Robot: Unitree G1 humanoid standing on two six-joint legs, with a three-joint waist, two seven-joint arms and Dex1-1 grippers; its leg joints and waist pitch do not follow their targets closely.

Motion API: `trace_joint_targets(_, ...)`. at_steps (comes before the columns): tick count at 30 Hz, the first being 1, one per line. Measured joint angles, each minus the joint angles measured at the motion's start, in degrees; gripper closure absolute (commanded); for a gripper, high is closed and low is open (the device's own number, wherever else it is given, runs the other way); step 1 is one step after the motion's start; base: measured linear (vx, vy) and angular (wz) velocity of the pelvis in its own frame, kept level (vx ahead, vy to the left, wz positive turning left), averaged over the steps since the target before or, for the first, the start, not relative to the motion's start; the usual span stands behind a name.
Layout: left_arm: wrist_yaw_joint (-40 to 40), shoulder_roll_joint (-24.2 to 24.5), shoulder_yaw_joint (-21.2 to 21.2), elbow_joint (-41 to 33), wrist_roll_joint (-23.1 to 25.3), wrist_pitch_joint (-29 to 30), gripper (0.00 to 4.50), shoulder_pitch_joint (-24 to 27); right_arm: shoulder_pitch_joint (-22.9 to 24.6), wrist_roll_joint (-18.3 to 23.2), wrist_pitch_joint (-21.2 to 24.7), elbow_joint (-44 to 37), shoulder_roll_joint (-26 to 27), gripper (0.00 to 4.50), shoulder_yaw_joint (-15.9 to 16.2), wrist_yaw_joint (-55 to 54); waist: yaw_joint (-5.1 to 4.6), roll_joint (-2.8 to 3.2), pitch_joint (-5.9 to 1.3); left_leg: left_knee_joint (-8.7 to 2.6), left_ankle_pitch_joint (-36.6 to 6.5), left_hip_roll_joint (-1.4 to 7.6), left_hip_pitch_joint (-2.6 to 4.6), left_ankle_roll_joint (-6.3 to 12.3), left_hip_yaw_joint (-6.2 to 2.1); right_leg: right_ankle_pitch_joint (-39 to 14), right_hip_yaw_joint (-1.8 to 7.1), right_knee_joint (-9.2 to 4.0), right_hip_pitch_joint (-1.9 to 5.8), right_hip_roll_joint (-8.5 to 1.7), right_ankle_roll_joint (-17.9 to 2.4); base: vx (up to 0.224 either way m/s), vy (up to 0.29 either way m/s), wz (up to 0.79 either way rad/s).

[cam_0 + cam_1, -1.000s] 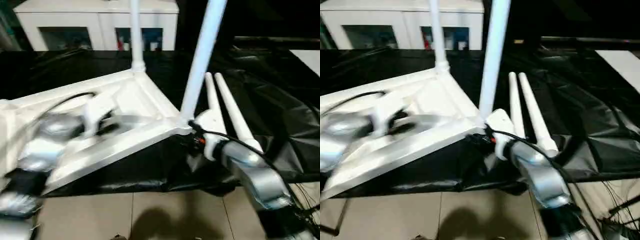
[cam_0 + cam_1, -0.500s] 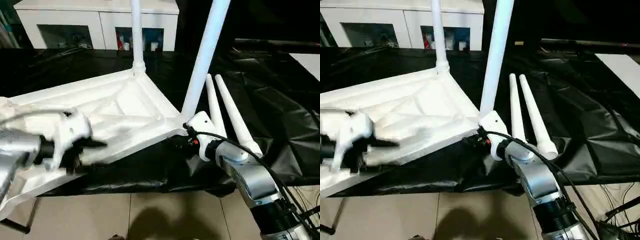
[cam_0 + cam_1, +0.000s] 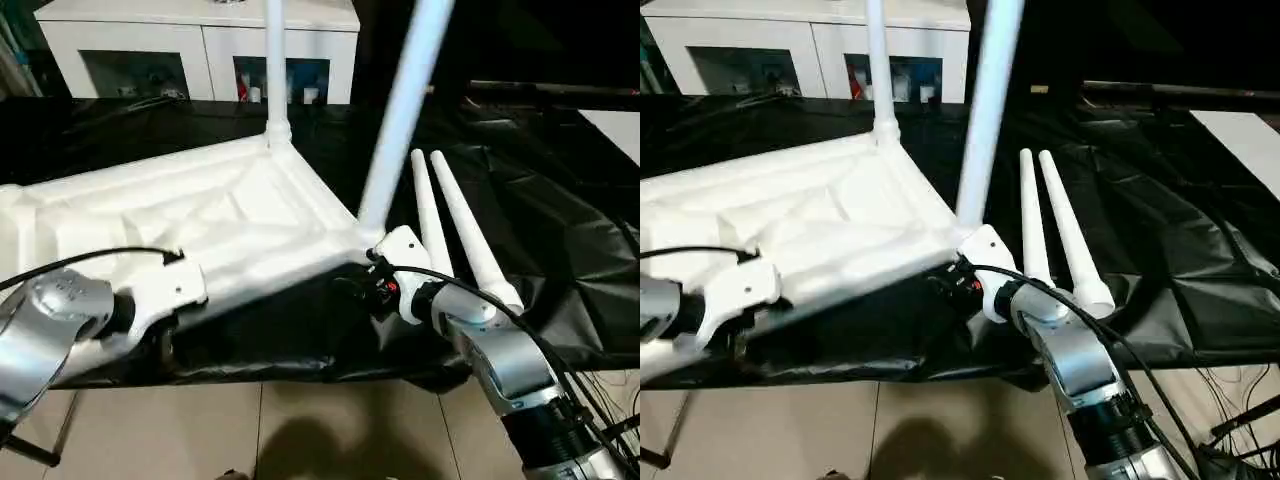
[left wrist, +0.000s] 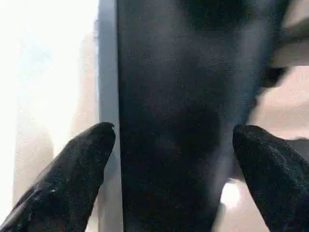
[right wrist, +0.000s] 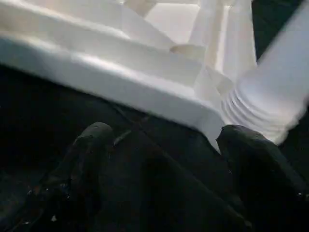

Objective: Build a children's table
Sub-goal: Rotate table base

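White moulded plastic, the tabletop (image 3: 210, 215) lies ribbed side up on the black sheet (image 3: 560, 220), two legs (image 3: 400, 110) socketed and two spare legs (image 3: 455, 225) beside; I judge it light, stiff, slick. My left gripper (image 4: 174, 140) and right gripper (image 5: 159, 140) both gape empty at its near edge, so I'd grip a rib or the rim.

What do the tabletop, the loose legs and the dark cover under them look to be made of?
Tabletop: likely moulded white plastic, with ribs on its underside and a slight sheen. Loose legs: smooth white tapered tubes, probably the same plastic. Cover: thin black sheeting, glossy and creased, plastic film by its look.
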Motion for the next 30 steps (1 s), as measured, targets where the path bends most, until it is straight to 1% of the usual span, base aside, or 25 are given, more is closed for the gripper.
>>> trace_joint_targets(6,5.70,-2.28,0.15,2.43,2.41,-2.23,0.08,-2.76,0.00,-0.09,-0.67,0.06,-0.03,0.71,0.02,-0.10,0.03,-0.03,-0.02,0.07,0.00,0.00,0.00,0.00,-0.03,-0.09,0.00,0.06,0.00,0.00,0.15,0.000,0.000,0.00)
trace_joint_targets(7,5.91,-2.65,0.45,2.49,2.26,-2.38,0.08,-2.79,0.00,-0.09,-0.69,0.06,-0.05,0.71,0.02,-0.10,0.02,-0.04,-0.02,0.09,0.00,0.00,0.00,0.00,-0.04,-0.08,0.00,0.06,0.00,0.00,0.13,0.000,0.000,0.00)
trace_joint_targets(9,5.60,-4.16,2.25,1.96,0.44,-2.38,0.08,-2.78,-0.01,-0.08,-0.70,0.07,-0.02,0.71,0.00,-0.09,0.05,-0.06,-0.02,0.10,0.01,0.00,-0.03,-0.01,-0.03,0.03,0.00,0.06,0.00,0.00,-0.04,0.000,0.000,0.00)
trace_joint_targets(12,3.83,-6.05,6.52,-1.95,-5.48,-0.44,0.08,-1.94,-0.15,0.47,-1.04,0.03,0.29,0.71,-0.12,0.84,0.05,-0.05,-0.03,0.11,0.01,0.00,-0.08,-0.01,-0.03,-0.03,0.00,0.04,-0.02,0.00,-0.05,0.000,0.000,0.00)
trace_joint_targets(13,2.65,-6.53,9.37,-3.91,-8.80,1.03,0.08,-1.24,-0.22,1.66,-1.29,-0.15,0.60,0.71,-0.22,1.94,0.00,-0.06,-0.02,0.11,0.01,0.00,-0.09,-0.01,-0.02,-0.07,-0.01,0.05,-0.04,0.00,-0.06,0.000,0.000,0.00)
trace_joint_targets(14,2.38,-6.49,11.30,-4.82,-10.63,1.44,0.08,-0.69,-0.42,2.34,-1.35,-0.17,0.90,0.71,-0.22,2.78,-0.14,-0.05,-0.03,0.11,0.01,0.01,-0.09,-0.01,-0.03,-0.09,0.00,0.07,-0.04,0.02,-0.07,0.000,0.000,0.00)
trace_joint_targets(17,3.33,-5.32,17.15,-3.74,-11.85,1.65,0.08,0.81,-1.57,2.98,-2.07,0.05,1.52,0.71,-0.22,4.02,-0.54,-0.04,-0.02,0.10,0.00,0.01,-0.10,-0.01,-0.03,-0.14,0.00,0.14,-0.05,0.08,-0.04,0.000,0.000,0.00)
trace_joint_targets(19,5.07,-4.91,20.58,-1.49,-11.61,1.58,0.08,1.84,-3.15,3.30,-2.80,0.68,2.16,0.71,-0.25,4.06,-0.66,-0.05,-0.02,0.10,0.00,0.01,-0.04,-0.01,-0.04,-0.14,0.00,0.15,-0.05,0.08,-0.04,0.000,0.000,0.00)
trace_joint_targets(20,6.98,-4.58,23.35,0.55,-10.67,1.61,0.08,2.89,-4.87,3.26,-3.79,2.20,3.15,0.71,-0.24,3.76,-0.87,-0.06,-0.03,0.11,0.00,0.01,-0.07,-0.01,-0.04,-0.13,0.00,0.20,-0.05,0.08,-0.05,0.000,0.000,0.00)
trace_joint_targets(21,8.48,-3.99,25.18,2.26,-9.57,1.88,0.08,3.43,-5.96,3.22,-4.65,3.26,3.72,0.71,-0.25,3.44,-0.97,-0.14,-0.03,0.10,0.00,0.01,-0.05,-0.01,-0.07,-0.14,-0.02,0.21,-0.05,0.09,-0.05,0.000,0.000,0.00)
trace_joint_targets(22,9.74,-3.25,26.77,3.64,-8.54,2.34,0.08,3.82,-6.71,3.18,-5.22,4.11,4.05,0.71,-0.25,3.03,-0.94,-0.26,-0.05,0.10,0.00,0.02,0.03,-0.01,-0.11,-0.14,-0.04,0.21,-0.06,0.09,-0.04,0.000,0.000,0.00)
trace_joint_targets(23,11.53,-1.67,28.76,5.03,-6.99,2.37,0.08,5.36,-7.72,3.07,-6.19,5.98,4.66,0.71,-0.26,2.77,-0.91,-0.46,-0.13,0.10,0.00,0.03,0.03,-0.01,-0.13,-0.14,-0.04,0.21,-0.06,0.09,-0.04,0.000,0.000,0.00)
trace_joint_targets(26,16.53,1.70,32.80,8.65,-3.79,4.15,0.08,9.60,-11.05,1.90,-8.34,12.42,5.80,0.71,-0.39,1.66,-1.03,-0.92,-0.18,0.12,0.00,0.03,-0.02,-0.01,-0.16,-0.15,-0.02,0.15,-0.08,0.08,-0.03,0.000,0.000,0.00)
trace_joint_targets(27,17.77,2.22,33.41,9.40,-2.88,4.50,0.08,10.45,-11.70,1.77,-8.74,13.77,5.97,0.71,-0.59,1.47,-0.80,-1.20,-0.19,0.12,0.00,0.02,-0.03,-0.01,-0.16,-0.15,-0.01,0.13,-0.07,0.07,-0.03,0.000,0.000,0.00)
trace_joint_targets(29,20.24,3.77,33.49,11.76,-0.70,4.62,0.08,12.06,-12.91,1.63,-9.91,16.05,6.70,0.71,-0.81,1.17,-0.17,-1.45,-0.09,0.12,0.00,0.02,-0.09,-0.01,-0.17,-0.18,-0.02,0.11,-0.07,0.07,-0.03,0.000,0.000,0.00)
trace_joint_targets(30,21.77,4.34,33.45,12.88,0.44,4.12,0.08,12.87,-13.93,1.60,-10.64,17.71,7.24,0.71,-0.81,1.13,-0.07,-1.47,-0.09,0.12,0.00,0.03,-0.10,-0.01,-0.17,-0.19,-0.03,0.10,-0.07,0.07,-0.04,0.000,0.000,0.00)
